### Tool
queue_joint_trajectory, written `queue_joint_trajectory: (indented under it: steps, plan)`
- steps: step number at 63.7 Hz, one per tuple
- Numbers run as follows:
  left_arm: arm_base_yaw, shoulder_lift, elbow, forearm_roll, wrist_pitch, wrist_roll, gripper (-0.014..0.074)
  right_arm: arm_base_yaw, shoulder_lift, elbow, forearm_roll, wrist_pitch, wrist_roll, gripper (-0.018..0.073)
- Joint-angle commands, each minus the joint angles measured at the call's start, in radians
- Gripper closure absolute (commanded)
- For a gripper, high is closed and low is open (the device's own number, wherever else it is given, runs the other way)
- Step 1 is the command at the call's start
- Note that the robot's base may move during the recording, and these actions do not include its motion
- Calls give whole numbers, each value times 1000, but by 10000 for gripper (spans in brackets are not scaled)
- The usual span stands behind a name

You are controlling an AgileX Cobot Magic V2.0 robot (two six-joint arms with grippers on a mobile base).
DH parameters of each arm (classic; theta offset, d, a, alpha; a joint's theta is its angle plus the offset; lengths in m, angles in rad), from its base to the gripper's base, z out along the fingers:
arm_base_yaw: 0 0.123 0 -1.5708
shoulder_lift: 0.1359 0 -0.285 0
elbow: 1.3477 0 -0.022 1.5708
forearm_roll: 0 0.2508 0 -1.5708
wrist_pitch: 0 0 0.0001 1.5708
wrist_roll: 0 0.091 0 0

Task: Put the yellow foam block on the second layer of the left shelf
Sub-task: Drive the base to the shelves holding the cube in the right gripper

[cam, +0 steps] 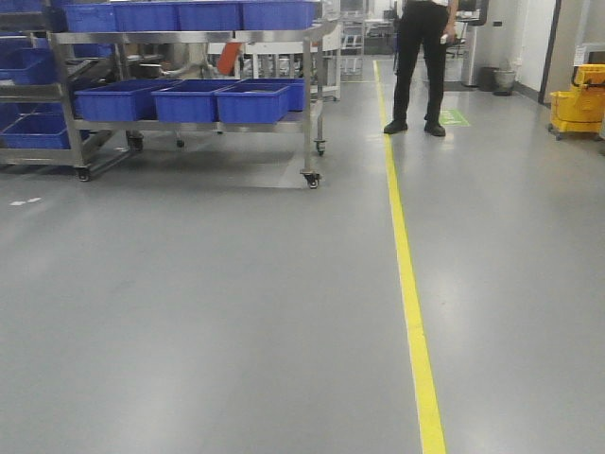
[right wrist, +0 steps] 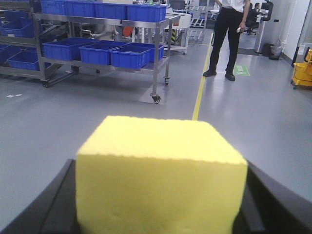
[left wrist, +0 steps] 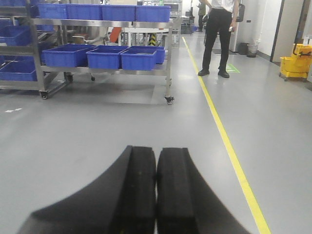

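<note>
Filling the right wrist view, the yellow foam block sits clamped in the right gripper. A dark finger shows at each side of the block, opened only about halfway and pressed against its faces. It is carried square and level, which I judge suits a straight slide onto a shelf. The left gripper is closed on nothing, its two black pads touching, and appears to be kept out of the way.

Beyond both grippers lies bare grey floor, so the robot is well short of its goal. One steel shelf on casters stands far ahead of the grippers and off to their left. A second rack just past it is cut off by the frame edge. I cannot tell which of the two counts as the left shelf.

One person in dark trousers stands ahead and to the right, beside the single yellow floor line.

The blue bins crowd the nearer shelf. Four sit along the top and three across the front of the second layer, with at least one more behind, so free space there looks scarce.

One yellow mop bucket sits far off to the right.

There is one block — the only one in sight.
</note>
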Motion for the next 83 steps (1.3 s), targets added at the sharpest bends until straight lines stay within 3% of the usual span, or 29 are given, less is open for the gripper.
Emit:
queue_joint_trajectory:
  steps: [1,83]
  plan:
    - [-1,4,26,-7,-87,-4,460,-8,5,-24,-10,-89,-9,234]
    - [-1,4,26,-7,-87,-4,460,-8,5,-24,-10,-88,-9,234]
